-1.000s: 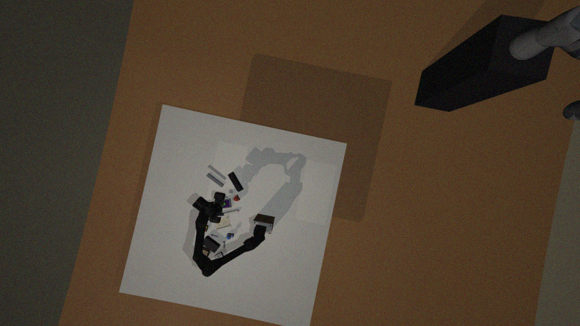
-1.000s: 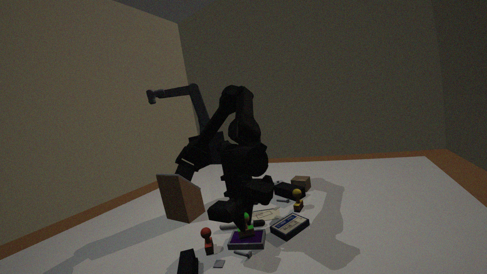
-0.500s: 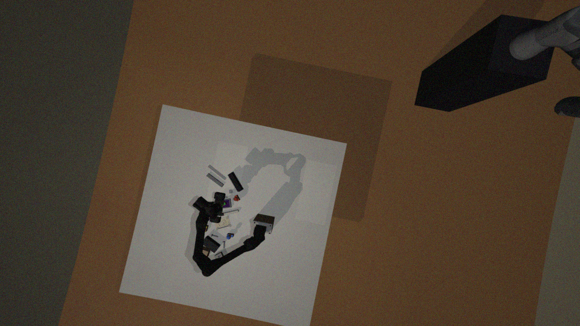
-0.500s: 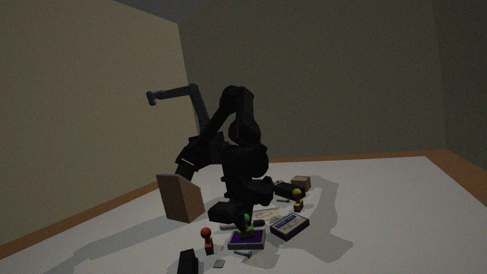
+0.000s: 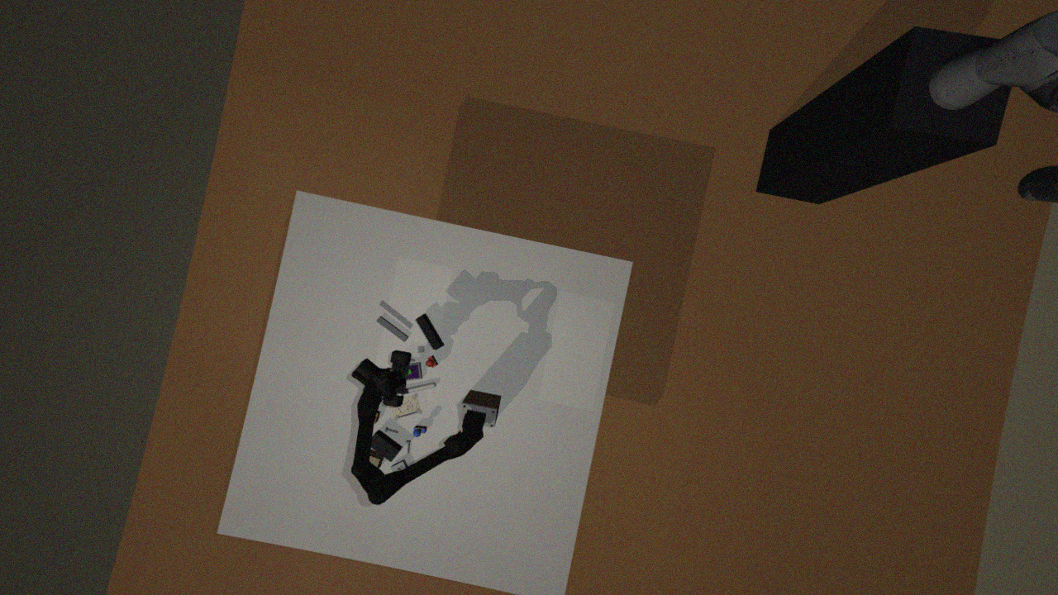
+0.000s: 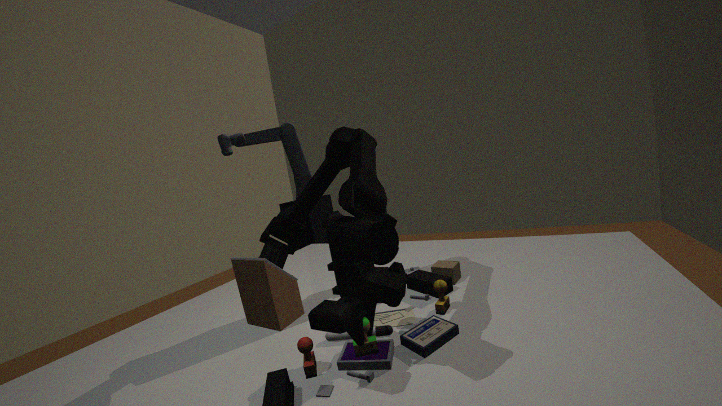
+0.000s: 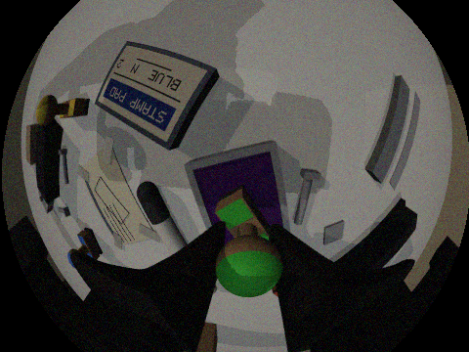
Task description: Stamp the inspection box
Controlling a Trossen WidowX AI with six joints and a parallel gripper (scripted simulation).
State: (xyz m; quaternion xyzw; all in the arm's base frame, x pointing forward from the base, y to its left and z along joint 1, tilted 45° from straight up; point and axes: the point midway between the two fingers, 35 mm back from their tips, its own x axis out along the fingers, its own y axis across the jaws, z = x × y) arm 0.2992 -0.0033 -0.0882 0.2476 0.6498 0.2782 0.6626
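Fingers of your gripper [image 7: 249,248] are clamped partway shut on the green-knobbed stamp [image 7: 248,264], one dark finger on each side of its neck, low in the middle of the wrist view. You hold the stamp upright with its wooden block over the purple ink pad [image 7: 246,182], which sits just above centre in that view inside a grey rim. From the exterior view, the stamp [image 6: 365,335] stands on the pad [image 6: 366,356] near the bottom centre of the frame; its base looks to be touching the purple surface, though you cannot be sure of contact at this size.

To the upper left of the wrist view lies a blue-and-white tin [image 7: 156,93] lettered "STAMP PAD" and "BLUE". The pale card [image 7: 116,211] with its outlined box lies at the left, beside a dark pen-like cylinder [image 7: 151,201]. A yellow-knobbed stamp [image 6: 441,295] stands right of the arm in the exterior view, and a red-knobbed stamp [image 6: 306,356] stands left of the pad. A bolt [image 6: 360,375] lies just in front of the pad, and a brown wedge-shaped block [image 6: 265,299] stands at the left. In the top view the arm [image 5: 384,436] bends over the white bench [image 5: 517,473], with the small things crowded under it.
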